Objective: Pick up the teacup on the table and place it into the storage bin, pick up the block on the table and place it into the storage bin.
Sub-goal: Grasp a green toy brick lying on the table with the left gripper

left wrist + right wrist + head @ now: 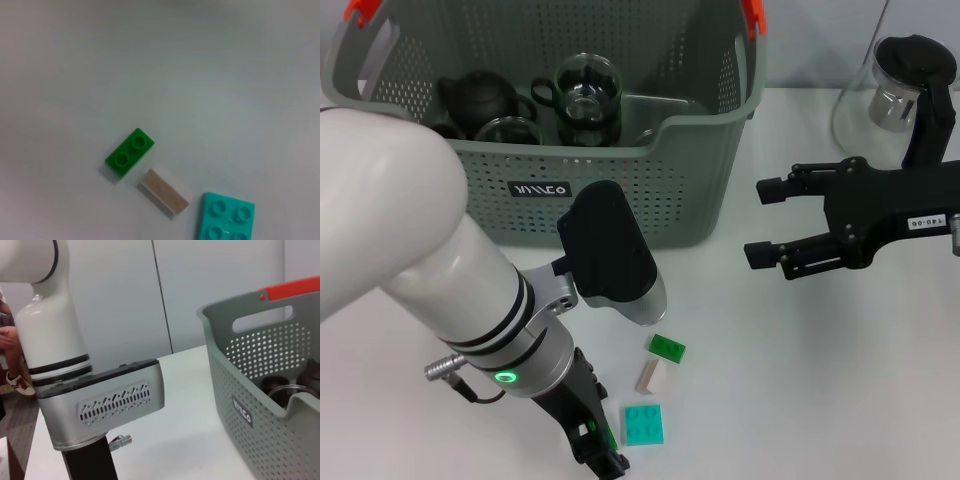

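The grey-green perforated storage bin [620, 190] stands at the back of the white table and also shows in the right wrist view [260, 385]. Inside it are a glass teacup [588, 95] with a black handle, a dark teapot [480, 100] and another glass cup [508, 130]. In front of the bin lie a green block [667, 347], a beige block [650, 375] and a teal block [644, 424]; the left wrist view shows them as green [129, 152], beige [165, 191] and teal [227, 217]. My left gripper [603, 458] hangs low just left of them. My right gripper [765, 222] is open and empty, right of the bin.
A glass pitcher [900, 90] with a black handle and lid stands at the back right, behind my right arm. My bulky white left arm [95, 400] fills the near left of the table in front of the bin.
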Tool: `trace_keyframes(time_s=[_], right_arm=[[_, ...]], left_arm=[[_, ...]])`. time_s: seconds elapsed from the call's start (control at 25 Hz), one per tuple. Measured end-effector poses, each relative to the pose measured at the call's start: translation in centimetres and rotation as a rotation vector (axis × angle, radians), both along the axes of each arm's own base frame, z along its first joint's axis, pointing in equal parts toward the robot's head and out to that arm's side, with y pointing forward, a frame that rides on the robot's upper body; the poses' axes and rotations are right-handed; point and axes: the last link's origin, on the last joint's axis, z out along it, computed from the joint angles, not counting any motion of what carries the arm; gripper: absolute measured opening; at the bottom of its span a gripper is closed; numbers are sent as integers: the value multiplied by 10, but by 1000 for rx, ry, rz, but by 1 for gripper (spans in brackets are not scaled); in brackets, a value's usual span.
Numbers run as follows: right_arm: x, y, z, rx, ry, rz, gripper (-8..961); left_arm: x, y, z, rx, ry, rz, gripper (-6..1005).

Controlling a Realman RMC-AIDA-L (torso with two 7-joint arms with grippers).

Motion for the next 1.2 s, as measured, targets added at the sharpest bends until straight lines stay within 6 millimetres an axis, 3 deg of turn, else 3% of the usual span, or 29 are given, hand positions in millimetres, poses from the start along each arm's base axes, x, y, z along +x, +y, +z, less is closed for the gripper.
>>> trace_keyframes(time_s=[1.2], right_arm=[[0,1,1,4,4,-3,926]], left_arm=[[0,-2,-4,2,33,-18,666]])
